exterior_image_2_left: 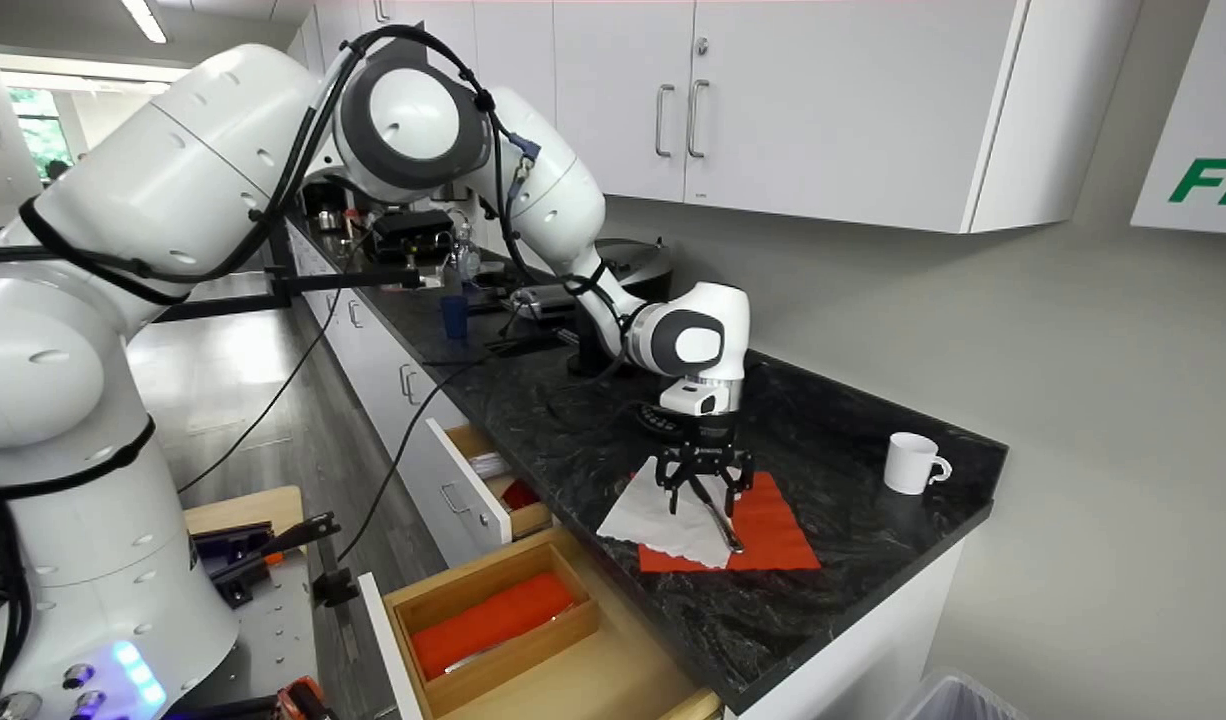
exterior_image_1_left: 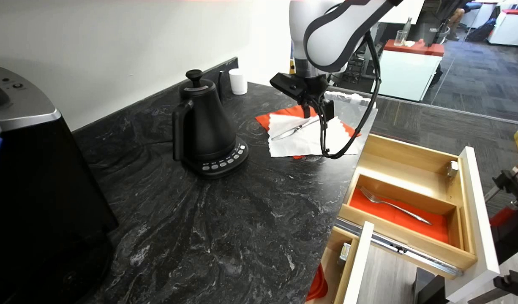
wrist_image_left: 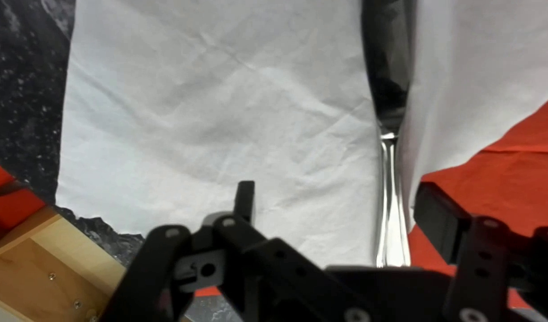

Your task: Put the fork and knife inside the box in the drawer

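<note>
The silvery knife lies on the white paper sheet on the dark counter; it shows in both exterior views (exterior_image_1_left: 286,133) (exterior_image_2_left: 723,530) and in the wrist view (wrist_image_left: 392,223). My gripper (exterior_image_2_left: 702,497) is open above the sheet. In the wrist view its fingers (wrist_image_left: 339,203) stand on either side of the knife handle, which is nearer the right finger; neither visibly grips it. The fork (exterior_image_1_left: 394,206) lies on the red bottom of the wooden box (exterior_image_1_left: 411,195) in the open drawer (exterior_image_1_left: 404,164). The box (exterior_image_2_left: 518,650) and drawer (exterior_image_2_left: 573,685) also show in an exterior view.
A red sheet (exterior_image_2_left: 773,530) lies under the white sheet (exterior_image_2_left: 663,520). A black kettle (exterior_image_1_left: 206,118), a white mug (exterior_image_2_left: 911,463) and a black machine (exterior_image_1_left: 35,190) stand on the counter. A second open drawer (exterior_image_1_left: 356,266) is beside the first. The counter edge borders the drawers.
</note>
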